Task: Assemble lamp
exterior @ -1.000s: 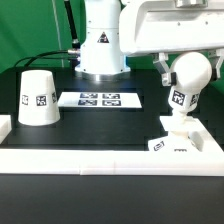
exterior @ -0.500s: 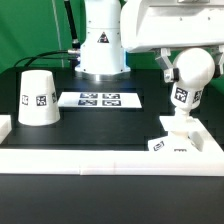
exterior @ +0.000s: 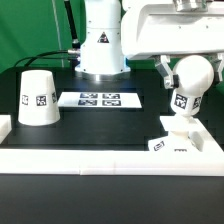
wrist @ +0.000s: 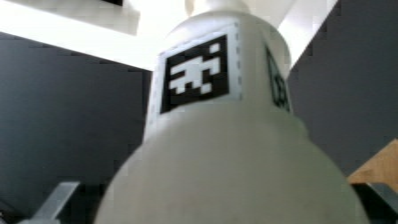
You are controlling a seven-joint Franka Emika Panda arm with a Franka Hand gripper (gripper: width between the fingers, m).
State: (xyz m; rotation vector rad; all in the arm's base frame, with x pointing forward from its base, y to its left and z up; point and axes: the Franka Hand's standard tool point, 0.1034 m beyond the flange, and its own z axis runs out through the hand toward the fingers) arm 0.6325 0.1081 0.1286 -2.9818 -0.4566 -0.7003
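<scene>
The white bulb (exterior: 183, 98) stands upright with its stem on the flat square base (exterior: 183, 146) at the exterior view's right; both carry tags. My gripper (exterior: 189, 71) is shut on the bulb's round head, with a black finger (exterior: 164, 70) showing on each side of it. In the wrist view the bulb (wrist: 214, 110) fills the picture, with a finger (wrist: 54, 203) at each lower corner. The tapered shade (exterior: 38, 97) stands mouth down at the exterior view's left, apart from the rest.
The marker board (exterior: 99, 99) lies in the middle of the black table. A white rail (exterior: 100, 160) runs along the front, with a white block (exterior: 5, 126) at the left. The robot's body (exterior: 101, 40) stands behind.
The gripper and the bulb's head have stayed in place. The shade and the base have not moved.
</scene>
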